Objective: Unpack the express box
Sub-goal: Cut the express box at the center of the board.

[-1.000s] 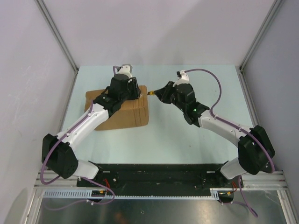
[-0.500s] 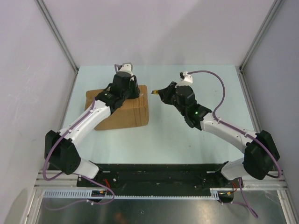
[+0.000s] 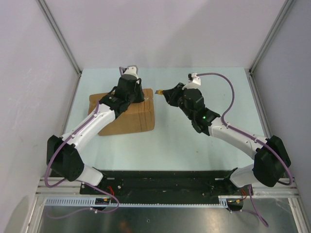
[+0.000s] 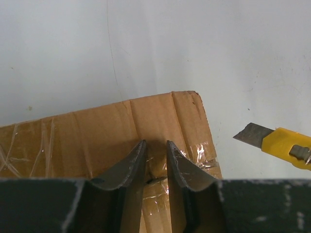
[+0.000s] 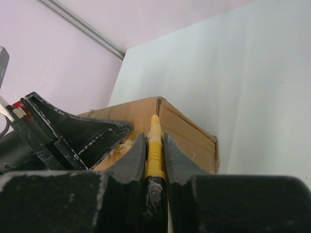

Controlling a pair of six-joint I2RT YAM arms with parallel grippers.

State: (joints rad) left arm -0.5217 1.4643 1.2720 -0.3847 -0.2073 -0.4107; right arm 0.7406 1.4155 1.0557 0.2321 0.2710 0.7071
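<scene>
The express box is a brown taped carton at the table's left middle. It also shows in the left wrist view and the right wrist view. My left gripper rests on the box's top near its far right corner. Its fingertips stand a narrow gap apart over the taped seam, with nothing between them. My right gripper is shut on a yellow utility knife. It holds the knife just right of the box's far right corner, the blade out, pointing at the box and apart from it.
Pale table surface lies right of and in front of the box. Grey walls with metal posts stand close on the left, back and right. The black base rail runs along the near edge.
My right gripper with the knife has moved a little toward the far side, its blade tip now level with the box's far corner. My left arm shifted slightly on the box, then held still.
</scene>
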